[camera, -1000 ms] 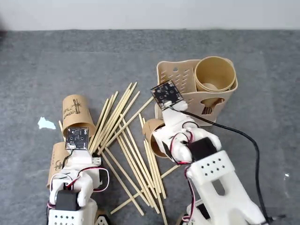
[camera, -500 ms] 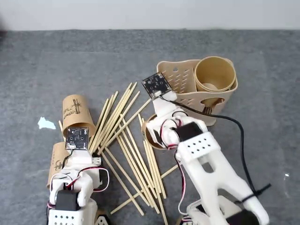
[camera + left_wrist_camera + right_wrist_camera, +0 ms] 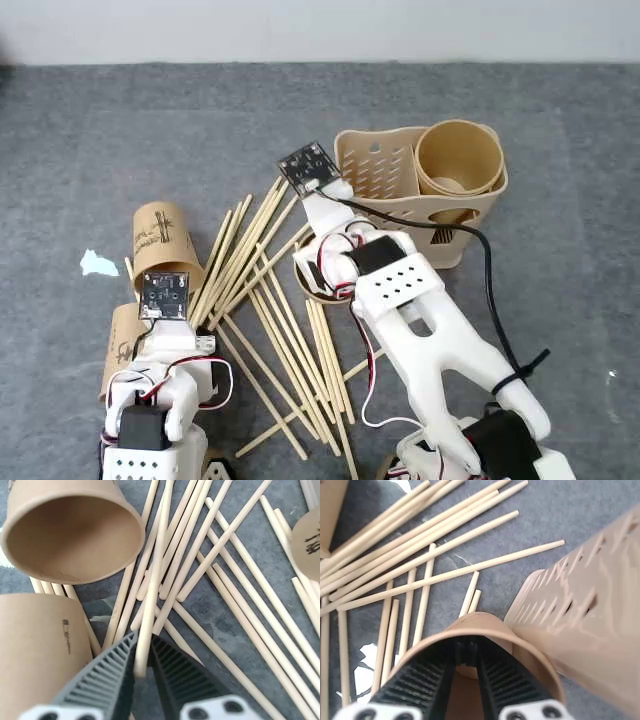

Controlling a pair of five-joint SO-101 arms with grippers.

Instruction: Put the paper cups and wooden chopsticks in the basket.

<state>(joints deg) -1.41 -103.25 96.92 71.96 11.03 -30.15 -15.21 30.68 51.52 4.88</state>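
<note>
What matters for me is how the paper cup [image 3: 522,647] sits against the basket [image 3: 590,605]: the cup rests on the table right under my right gripper [image 3: 466,652], just beside the basket's slotted wall and on the outside of it, so by my reckoning it has to go up and over that wall to reach the free compartment, next to the cup already inside [image 3: 458,160]. My right arm is much the nearer to the basket; my left is well apart from it, across the scatter of loose chopsticks [image 3: 270,300]. The right jaws stand narrow, almost together, and I judge both fingers are inside the cup's mouth, not pinching its wall, with the mouth tipped towards my wrist. My left gripper [image 3: 142,667] is low over the table with its jaws narrowed onto the near end of a single chopstick [image 3: 155,580], whose long axis runs straight away from me in line with the fingers, over the crossed sticks beneath it. Two lying cups [image 3: 163,240] are just beside that gripper, one on its side with the open mouth facing me, the other touching the pile near my left finger
</note>
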